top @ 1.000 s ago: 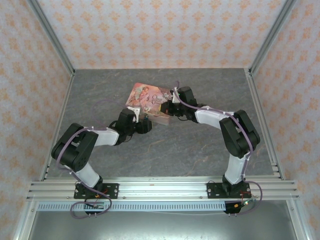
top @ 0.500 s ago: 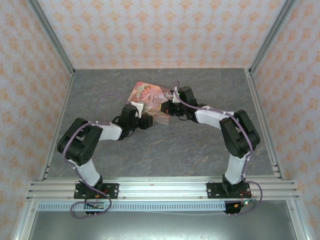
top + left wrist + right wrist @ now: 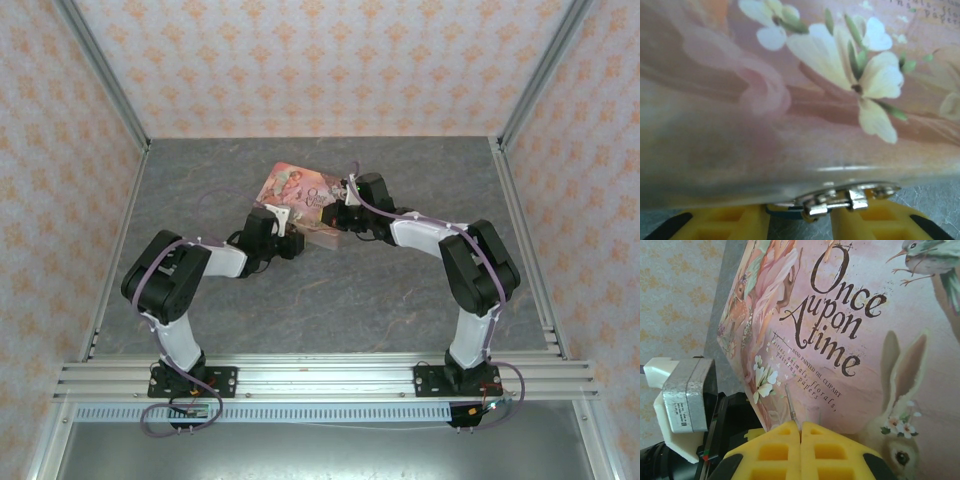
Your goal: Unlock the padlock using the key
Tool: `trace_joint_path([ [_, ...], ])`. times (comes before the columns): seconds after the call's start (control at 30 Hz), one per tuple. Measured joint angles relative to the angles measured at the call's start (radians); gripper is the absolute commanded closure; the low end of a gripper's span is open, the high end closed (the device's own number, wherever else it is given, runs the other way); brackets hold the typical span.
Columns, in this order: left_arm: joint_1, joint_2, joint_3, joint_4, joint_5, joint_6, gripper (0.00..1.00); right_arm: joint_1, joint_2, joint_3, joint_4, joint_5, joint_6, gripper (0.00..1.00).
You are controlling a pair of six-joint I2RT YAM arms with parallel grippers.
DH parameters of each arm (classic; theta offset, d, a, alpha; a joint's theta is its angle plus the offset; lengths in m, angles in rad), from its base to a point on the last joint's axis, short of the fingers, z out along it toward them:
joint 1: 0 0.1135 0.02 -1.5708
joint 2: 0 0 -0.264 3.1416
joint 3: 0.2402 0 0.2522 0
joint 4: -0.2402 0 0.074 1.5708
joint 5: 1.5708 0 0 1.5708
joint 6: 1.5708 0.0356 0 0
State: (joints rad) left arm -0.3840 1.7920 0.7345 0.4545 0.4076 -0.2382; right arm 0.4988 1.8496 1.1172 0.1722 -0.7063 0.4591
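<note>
Grey stone-look counter [image 3: 400, 290], orange-patterned walls [image 3: 300, 60] all round. A pink tin [image 3: 300, 188] sits mid-counter, with both arms bunched at its near edge.

On the right gripper [image 3: 801, 430] the yellow fingers [image 3: 775, 450] are pressed flat together, pinching the key [image 3: 789, 402]. Only a thin sliver pokes past the tips, over the tin's lid by the small print. The key's long axis is in line with the fingers and runs roughly alongside the tin's near-left edge, not at it.

The left gripper [image 3: 800, 220] is pushed right up to that same edge. Its fingers [image 3: 715, 222] are apart, with the padlock [image 3: 785, 214] in the gap. Just a sliver of blue-teal shows, tucked under the tin's rim beside some silvery hardware [image 3: 832, 202]. I can't tell shackle from tin clasp there, or whether the fingers clamp the padlock or only bracket it.

My read:
- **Position:** the padlock lies off to the side of the key tip, past the tin's edge and lower, not ahead of it.
- **Arms:** the left arm is nearer the lock and the right arm carries the key.
- **Keyhole:** not visible, so alignment is unknown.
- **Next move:** the key probably has to swing off the lid, then down and in toward the lock body.
- **Risk:** the thin key skates on the lid or twists in the pinch.
</note>
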Motion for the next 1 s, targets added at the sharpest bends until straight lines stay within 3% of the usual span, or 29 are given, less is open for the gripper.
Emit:
trace_joint_path([
  [0.33, 0.000, 0.002, 0.000, 0.006, 0.012, -0.033, 0.74, 0.000, -0.002, 0.000, 0.000, 0.001, 0.000, 1.00],
  [0.5, 0.000, -0.002, -0.001, 0.006, 0.011, -0.057, 0.65, 0.000, -0.005, 0.000, -0.001, 0.004, -0.004, 1.00],
  [0.77, 0.000, -0.025, -0.002, 0.007, -0.002, -0.076, 0.64, 0.000, -0.005, 0.000, -0.002, 0.004, -0.005, 1.00],
  [1.0, 0.000, -0.025, -0.001, 0.007, -0.006, -0.077, 0.72, 0.000, -0.005, 0.000, -0.002, 0.004, -0.005, 1.00],
])
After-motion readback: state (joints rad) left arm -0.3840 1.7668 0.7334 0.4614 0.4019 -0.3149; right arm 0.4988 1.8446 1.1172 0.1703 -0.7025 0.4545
